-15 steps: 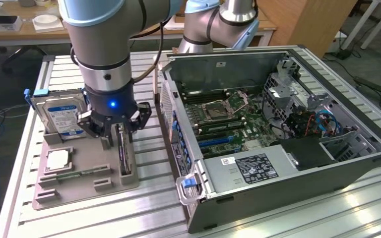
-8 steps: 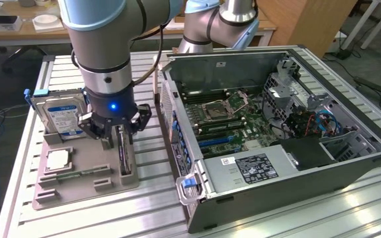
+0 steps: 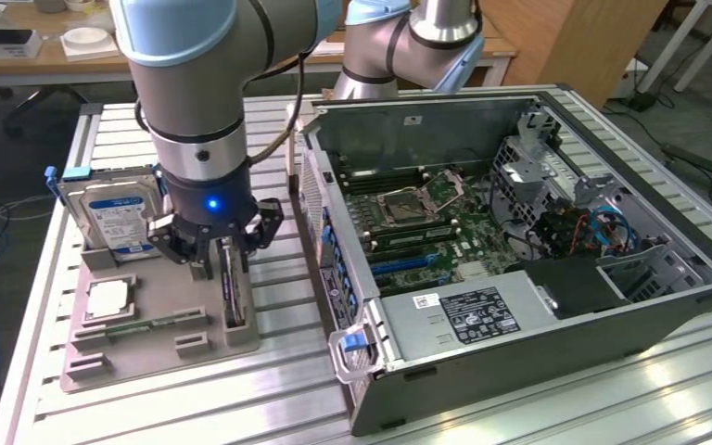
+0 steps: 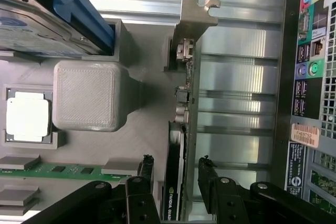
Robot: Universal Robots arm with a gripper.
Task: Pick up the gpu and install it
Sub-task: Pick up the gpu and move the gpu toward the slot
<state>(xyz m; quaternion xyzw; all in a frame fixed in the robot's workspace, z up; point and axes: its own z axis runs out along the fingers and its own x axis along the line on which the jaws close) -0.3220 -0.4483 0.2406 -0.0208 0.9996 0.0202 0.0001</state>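
Slatted aluminium surface (image 3: 653,399) carries an open black desktop computer case (image 3: 517,366) and, to the exterior view's left, a grey plastic parts tray (image 3: 146,357). Grey-and-blue robot arm (image 3: 196,93) hangs over the tray. Silver hard drive with blue-white label (image 3: 115,218) stands at the tray's far end. Thin black gpu card with silver metal bracket (image 4: 185,108) stands on edge in a tray slot. Black claw (image 4: 177,166) is spread, one finger each side of the card, not gripping.

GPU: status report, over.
Gripper open, astride gpu. It stands on edge in grey tray, not lifted. Hard drive alongside, apart from gripper.
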